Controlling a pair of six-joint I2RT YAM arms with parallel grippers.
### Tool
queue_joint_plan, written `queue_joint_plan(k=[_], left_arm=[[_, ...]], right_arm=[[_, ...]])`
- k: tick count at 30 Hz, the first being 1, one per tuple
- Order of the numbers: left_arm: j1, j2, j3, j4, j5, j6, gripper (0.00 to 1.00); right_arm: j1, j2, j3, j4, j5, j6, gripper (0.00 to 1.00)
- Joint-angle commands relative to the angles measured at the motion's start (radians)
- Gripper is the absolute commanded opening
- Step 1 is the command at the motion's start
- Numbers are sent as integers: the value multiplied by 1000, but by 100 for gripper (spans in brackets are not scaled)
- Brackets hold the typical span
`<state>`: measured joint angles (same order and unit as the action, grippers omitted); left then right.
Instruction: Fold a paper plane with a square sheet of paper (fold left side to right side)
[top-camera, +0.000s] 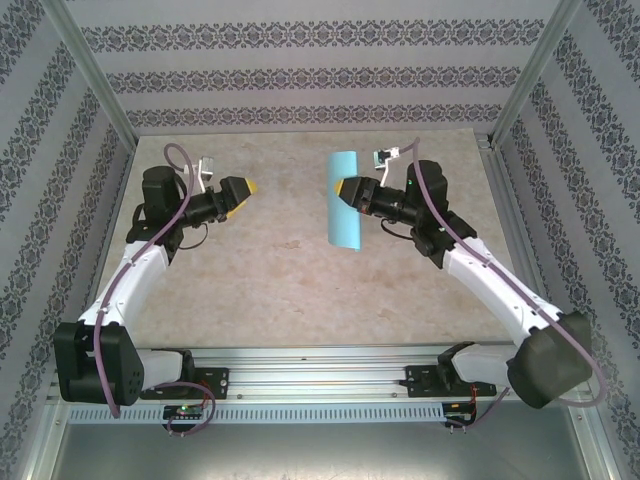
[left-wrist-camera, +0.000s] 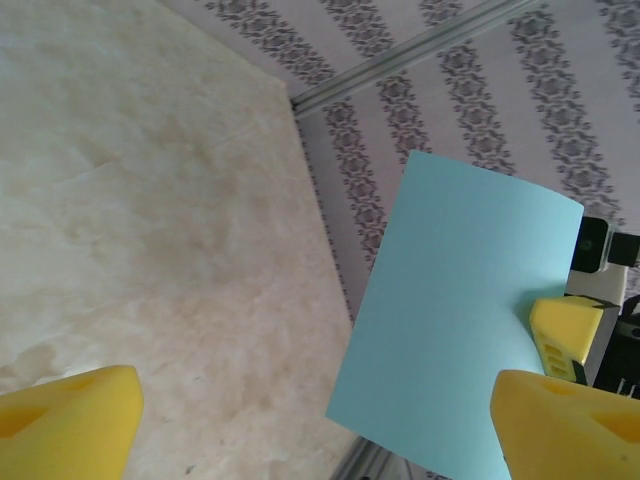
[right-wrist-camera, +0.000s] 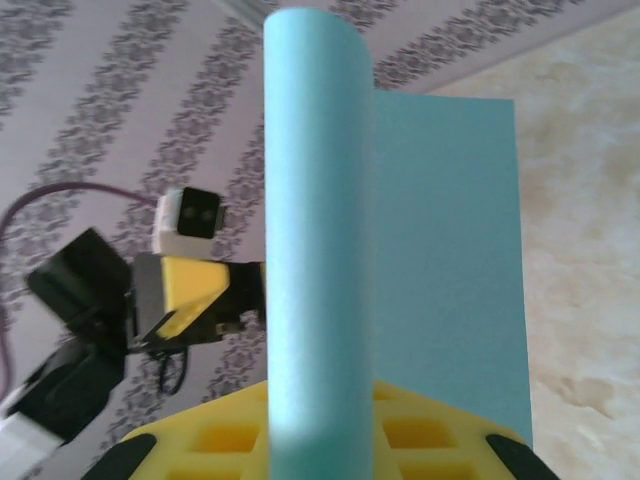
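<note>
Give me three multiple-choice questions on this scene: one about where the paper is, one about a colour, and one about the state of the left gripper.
1. Where is the square sheet of paper?
A) flat at the table's middle
B) at the right gripper
C) at the left gripper

2. What colour are the gripper fingers?
A) yellow
B) red
C) black

3. The left gripper is:
A) shut on the sheet
B) shut on nothing
C) open

Answers:
1 B: the top view shows the sheet curled over at the right gripper, with the left gripper well apart from it.
2 A: the fingers are yellow in both wrist views.
3 C: in the left wrist view its fingers sit wide apart with nothing between them.
</note>
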<state>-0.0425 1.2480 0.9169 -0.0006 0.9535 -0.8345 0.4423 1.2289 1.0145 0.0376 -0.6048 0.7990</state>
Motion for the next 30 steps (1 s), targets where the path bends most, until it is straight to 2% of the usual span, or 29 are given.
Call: queue_joint_plan(k=[1, 7, 17, 21, 23, 24, 28, 30], left_arm=[[-22, -28, 51, 250, 123, -143, 94], [-112, -24, 111, 380, 153, -184, 97], [-280, 13, 195, 404, 148, -130, 97], [-313, 26, 214, 418, 147, -123, 93], [-323, 22, 214, 439, 147, -122, 85], [-328, 19, 214, 443, 147, -123, 77], [-336, 7, 219, 409, 137, -100, 36], [-335, 2, 225, 355, 126, -68, 21]], right_arm=[[-10, -52, 45, 59, -115, 30, 19], [15, -74, 91, 239, -201, 153, 18], [72, -68, 168, 266, -214, 171, 18], [76, -70, 167, 263, -212, 171, 18], [74, -76, 162, 252, -202, 158, 19], [70, -78, 160, 234, -193, 149, 19], [45, -86, 141, 188, -171, 122, 20], [28, -91, 125, 184, -161, 126, 21]])
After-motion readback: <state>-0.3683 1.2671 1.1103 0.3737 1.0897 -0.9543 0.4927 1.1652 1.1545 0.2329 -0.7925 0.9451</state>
